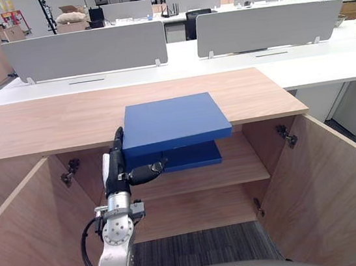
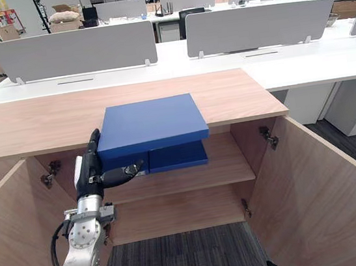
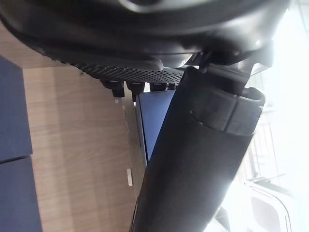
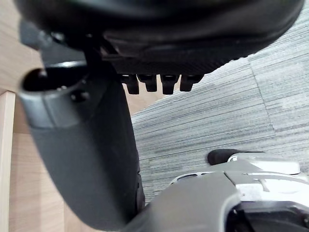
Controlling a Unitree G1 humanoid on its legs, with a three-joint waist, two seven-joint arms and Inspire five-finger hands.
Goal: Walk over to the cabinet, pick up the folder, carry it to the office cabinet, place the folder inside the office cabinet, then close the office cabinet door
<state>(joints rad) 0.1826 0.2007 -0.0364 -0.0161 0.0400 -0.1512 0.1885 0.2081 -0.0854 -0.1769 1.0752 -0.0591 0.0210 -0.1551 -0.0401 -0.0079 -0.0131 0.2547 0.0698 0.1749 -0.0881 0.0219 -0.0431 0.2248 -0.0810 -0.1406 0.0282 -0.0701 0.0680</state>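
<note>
Blue box folder [image 1: 170, 121] is resting on top of the open office cabinet [image 1: 45, 124], jutting over its front edge, clear of the shelf [image 1: 235, 165], which is lying beyond the hand and lower than the folder.

- The left hand [image 1: 118, 170] is open beside the folder at its near left corner. The fingers are running up along the left side and the thumb [image 1: 147, 172] is crossing under the front face, so the corner is lying between them.
- The left wrist view is showing the folder's blue edge between the thumb and the row of fingers, with wood grain behind.
- The folder's top face is reaching away from the hand, across the cabinet's wooden top.
- Both cabinet doors are standing wide open, one [image 1: 24, 258] just left of the hand and the other [image 1: 343, 190] well to its right.
- Grey carpet [image 1: 200, 248] is lying below the hand.
- A white desk [image 1: 326, 61] with grey divider screens [image 1: 85, 51] is standing well beyond the cabinet.
- The right hand [image 4: 87, 145] is hanging over carpet beside a wooden panel, thumb straight and fingers relaxed, holding nothing
</note>
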